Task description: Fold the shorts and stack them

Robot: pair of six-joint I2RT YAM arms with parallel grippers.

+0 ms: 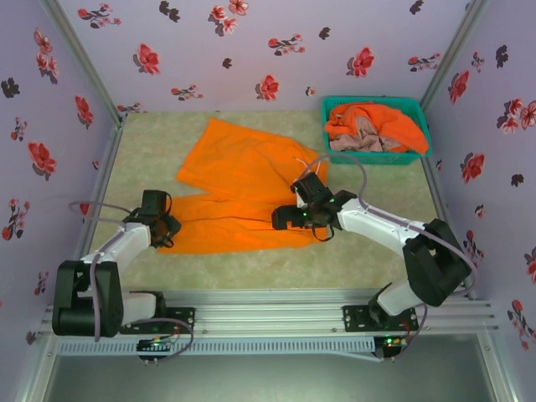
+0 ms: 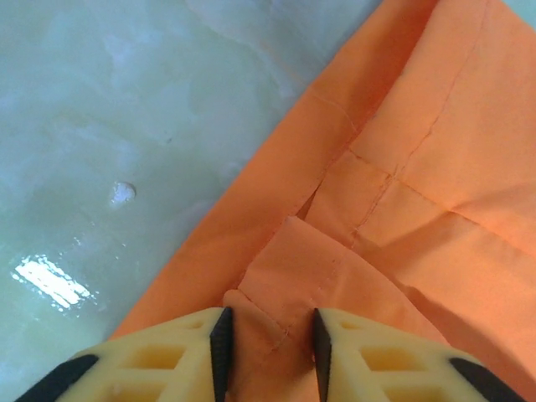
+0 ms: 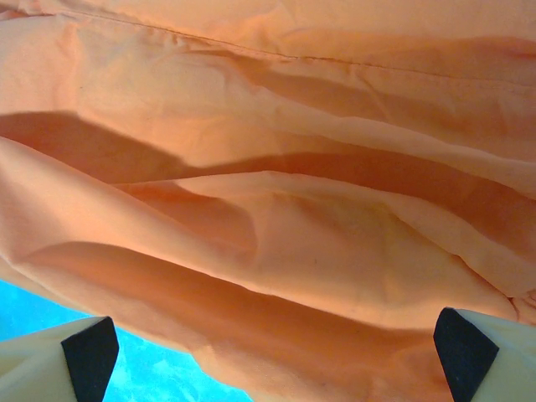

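Spread shorts: I have one pair of orange shorts (image 1: pixel 243 180) opened out on the table (image 1: pixel 151 142), covering the middle of it and running off toward 10 o'clock; creased, no tidy fold in them yet.

Left gripper: my left gripper (image 1: pixel 165 230) is down at the garment's 8 o'clock corner. On its wrist camera the pads (image 2: pixel 220 347) are drawn in on a raised pinch of hem, cloth bunched between them, so I read that as a grasp on the orange shorts.

Right gripper: my right gripper (image 1: pixel 285 219) sits at the garment's 4 o'clock edge. Its wrist camera shows the two fingertips (image 3: pixel 90 356) far apart with rumpled orange cloth just ahead of them, so it is released and holding nothing.

Basket: the teal basket (image 1: pixel 335 109) is at 2 o'clock on the table, with a second orange pair (image 1: pixel 385 117) heaped over the pink-beige pair (image 1: pixel 360 141).

Done so far: by my reckoning only the first pair is out and laid roughly flat. No folded piece and no stack anywhere on the table.

Left to do: I judge nearly everything. Get the right side gripped, fold this pair, then fetch, fold and stack the two in the basket.

Progress: early, first fold just being set up.
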